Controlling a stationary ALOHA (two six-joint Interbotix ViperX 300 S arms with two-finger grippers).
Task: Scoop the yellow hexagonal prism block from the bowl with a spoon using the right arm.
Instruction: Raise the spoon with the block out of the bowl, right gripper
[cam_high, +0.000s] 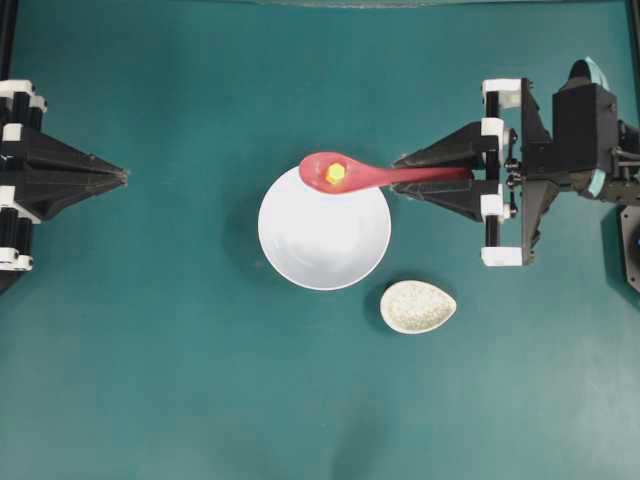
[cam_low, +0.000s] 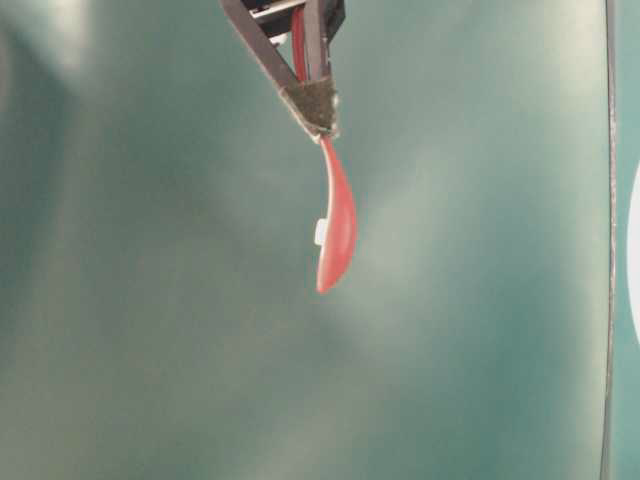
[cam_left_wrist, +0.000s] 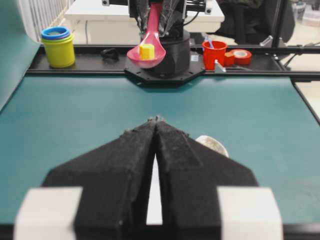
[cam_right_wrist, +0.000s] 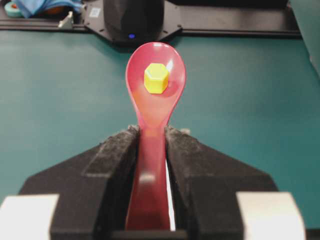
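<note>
My right gripper (cam_high: 400, 175) is shut on the handle of the pink-red spoon (cam_high: 370, 177). It holds the spoon level in the air over the far rim of the white bowl (cam_high: 325, 250). The yellow hexagonal block (cam_high: 336, 173) sits in the spoon's scoop. The right wrist view shows the block (cam_right_wrist: 156, 78) lying in the scoop (cam_right_wrist: 155, 100), with the handle clamped between the fingers (cam_right_wrist: 120, 165). The left wrist view also shows the spoon (cam_left_wrist: 150, 55) and the block (cam_left_wrist: 147, 51). My left gripper (cam_high: 124, 177) is shut and empty at the left edge, pointing at the bowl.
A small speckled oval spoon rest (cam_high: 418, 306) lies right of the bowl's near side. Beyond the table's far end stand stacked yellow and blue cups (cam_left_wrist: 58, 47), a red cup (cam_left_wrist: 214, 54) and a tape roll (cam_left_wrist: 242, 56).
</note>
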